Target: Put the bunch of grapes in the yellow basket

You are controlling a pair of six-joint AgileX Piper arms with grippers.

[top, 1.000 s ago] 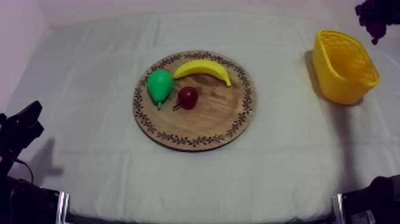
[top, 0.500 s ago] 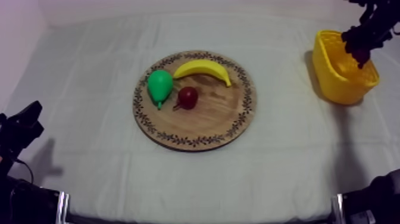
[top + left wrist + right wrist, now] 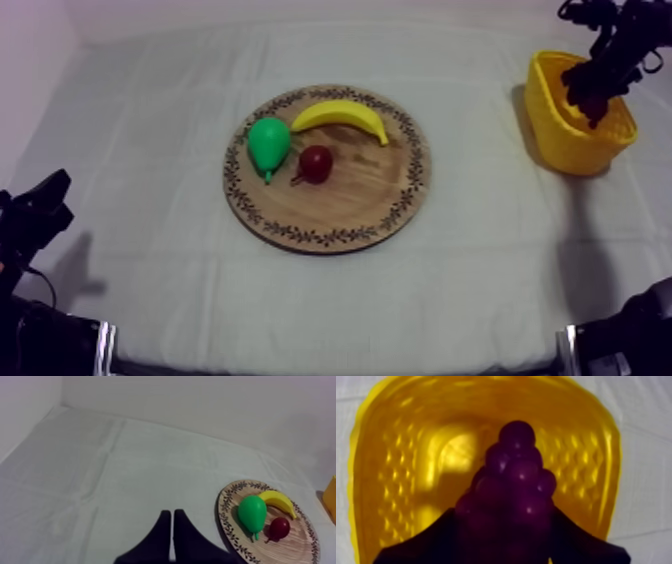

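The dark purple bunch of grapes [image 3: 516, 476] hangs inside the mouth of the yellow basket [image 3: 401, 451], between my right gripper's [image 3: 506, 516] black fingers. From above, my right gripper [image 3: 597, 80] reaches in at the upper right, opening around the grapes [image 3: 590, 103] just over the basket [image 3: 558, 140]. The round wooden board [image 3: 350, 215] lies mid-table with a banana [image 3: 342, 115], a green pear [image 3: 268, 145] and a small red fruit [image 3: 316, 163] on it. My left gripper [image 3: 38, 212] rests low at the left; its fingers [image 3: 172, 536] lie together as a narrow wedge.
The left wrist view has the board [image 3: 295, 548] to the right of the fingers, with the pear [image 3: 251, 515], banana [image 3: 279, 502] and red fruit [image 3: 279, 527]. A back wall rises behind the cloth. Open cloth lies between board and basket.
My right gripper has come down from the far upper right with the grapes, first to the basket's rim and now into its mouth. The left arm and the board's fruit are unmoved.
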